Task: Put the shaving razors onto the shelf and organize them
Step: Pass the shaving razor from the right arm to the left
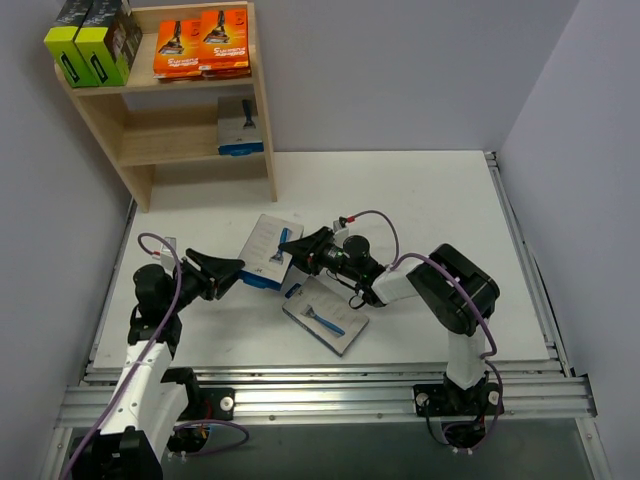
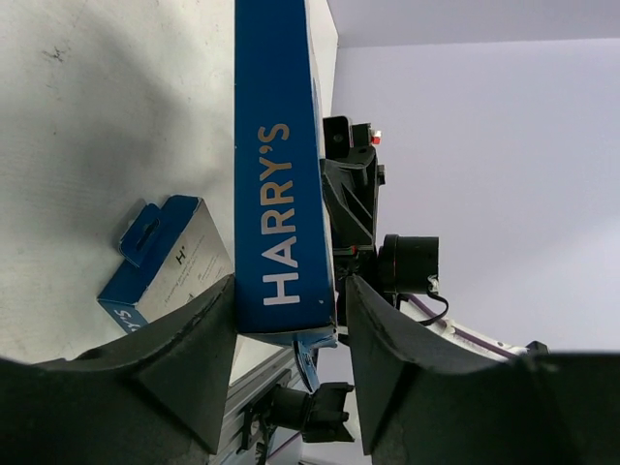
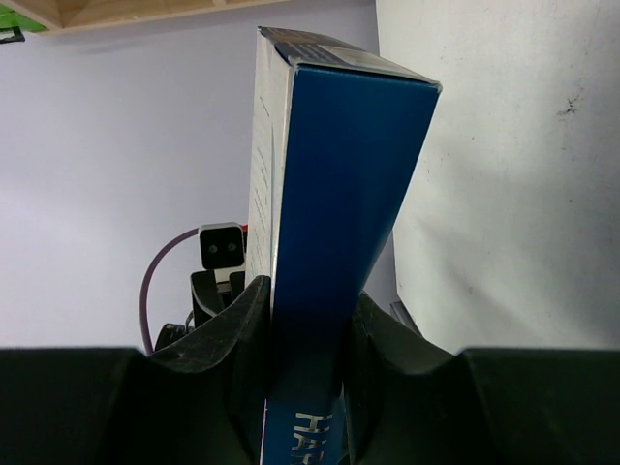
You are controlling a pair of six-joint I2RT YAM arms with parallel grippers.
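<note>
Cardboard razor pack [image 1: 268,248], flat and rectangular, matte grey faces, glossy blue edge, sits between both grippers over the white table [image 1: 420,200]. I see the right gripper [image 3: 310,295] clamping its narrow edge. The left gripper [image 2: 291,286] straddles the opposite end, fingers slightly wider than the pack.

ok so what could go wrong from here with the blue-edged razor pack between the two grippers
1. The right gripper clamps the flat grey razor pack with the blue edge near one end, while the left gripper only straddles it, with a gap at one finger. If the right lets go first, the pack may drop.
2. It would likely land on or beside the second grey razor pack on the white table.
</note>
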